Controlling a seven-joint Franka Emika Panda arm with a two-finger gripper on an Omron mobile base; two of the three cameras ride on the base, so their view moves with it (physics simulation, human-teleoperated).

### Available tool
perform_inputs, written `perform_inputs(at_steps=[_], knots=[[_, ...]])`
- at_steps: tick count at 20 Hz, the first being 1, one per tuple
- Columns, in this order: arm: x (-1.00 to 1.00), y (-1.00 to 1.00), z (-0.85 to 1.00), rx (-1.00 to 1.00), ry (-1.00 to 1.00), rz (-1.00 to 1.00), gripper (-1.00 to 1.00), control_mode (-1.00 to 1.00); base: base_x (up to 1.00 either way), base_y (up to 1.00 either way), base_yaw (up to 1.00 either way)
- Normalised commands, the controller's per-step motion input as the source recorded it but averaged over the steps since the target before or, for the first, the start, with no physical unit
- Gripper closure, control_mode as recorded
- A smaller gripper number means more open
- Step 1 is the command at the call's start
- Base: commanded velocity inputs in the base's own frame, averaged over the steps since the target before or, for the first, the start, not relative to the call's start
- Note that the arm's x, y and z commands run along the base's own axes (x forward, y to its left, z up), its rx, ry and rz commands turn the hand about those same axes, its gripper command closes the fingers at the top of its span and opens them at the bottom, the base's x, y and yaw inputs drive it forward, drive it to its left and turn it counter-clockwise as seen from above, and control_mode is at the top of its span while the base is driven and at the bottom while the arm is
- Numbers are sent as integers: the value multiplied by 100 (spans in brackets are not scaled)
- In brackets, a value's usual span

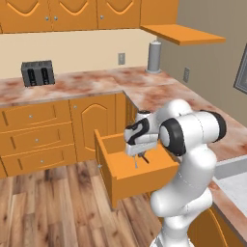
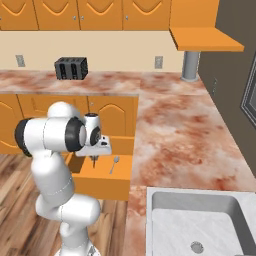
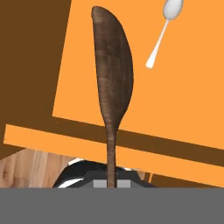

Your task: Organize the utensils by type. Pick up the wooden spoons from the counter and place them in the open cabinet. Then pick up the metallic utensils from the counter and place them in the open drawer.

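Note:
My gripper (image 1: 136, 157) (image 2: 93, 158) (image 3: 112, 181) points down over the open drawer (image 1: 137, 182) (image 2: 102, 187), shut on the thin handle of a slim dark utensil (image 3: 113, 83) with a leaf-shaped end. The utensil is held roughly level just above the drawer's orange floor (image 3: 183, 100). A small silver metal spoon (image 2: 114, 163) (image 3: 162, 30) lies inside the drawer, to the right of the held utensil. The pink marbled counter (image 1: 159, 91) (image 2: 185, 130) wraps the corner. The cabinet shelf (image 1: 185, 34) (image 2: 207, 39) juts out high at the right. The held utensil is a wooden spoon.
A black toaster (image 1: 37, 73) (image 2: 71, 68) stands on the back counter. A grey cylinder (image 1: 154, 57) (image 2: 190, 65) stands in the corner under the shelf. A sink (image 2: 200, 225) is set in the counter at the near right. Wooden floor (image 1: 48, 207) lies left of the drawer.

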Motion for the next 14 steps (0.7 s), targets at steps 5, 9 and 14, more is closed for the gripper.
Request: perform_inputs(at_steps=[5, 9, 14], knots=[[24, 11, -57, 0, -4, 0, 100, -100, 0, 0, 0], [25, 14, -55, 0, -10, 0, 100, -100, 0, 0, 0], [21, 4, -26, 1, -15, 0, 100, -100, 0, 0, 0]])
